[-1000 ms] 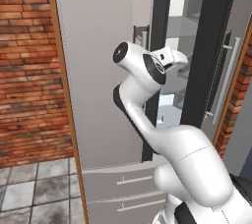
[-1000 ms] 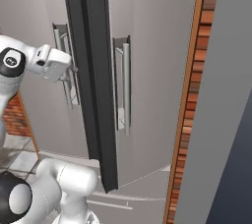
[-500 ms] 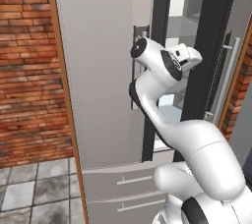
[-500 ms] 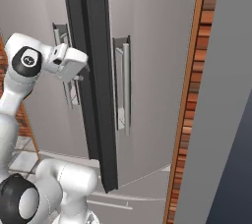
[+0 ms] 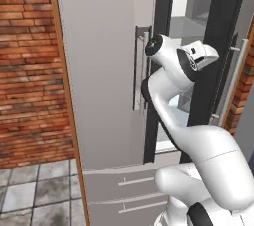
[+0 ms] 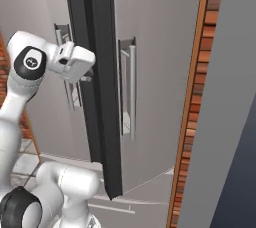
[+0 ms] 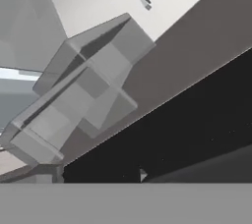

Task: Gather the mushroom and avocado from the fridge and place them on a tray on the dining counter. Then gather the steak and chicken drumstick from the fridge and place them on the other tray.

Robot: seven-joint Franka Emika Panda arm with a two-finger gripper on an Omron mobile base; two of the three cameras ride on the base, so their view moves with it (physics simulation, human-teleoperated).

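Observation:
The grey fridge [image 5: 104,71] stands right in front of me, its doors on either side of a dark centre strip [image 6: 97,82]. My gripper [image 6: 86,74] is past the left door's vertical steel handle [image 6: 72,97], at the inner edge of the partly open right door. The hand view looks at the dark strip's edge from very close, and no fingertips can be made out there. Whether the jaws have closed cannot be told. The mushroom, avocado, steak, chicken drumstick, both trays and the dining counter are out of view.
The right door's handle [image 6: 127,87] hangs just past the strip. Drawers [image 5: 124,190] run below the doors. Red brick wall [image 5: 30,71] flanks the fridge on the left, with a wooden trim and more brick [image 6: 192,122] on the right. Grey floor tiles [image 5: 34,190] lie lower left.
The arm has reached forward and the hand has moved right, from in front of the left handle to past it, at the right door's edge. The fridge's right door has swung a little further open.

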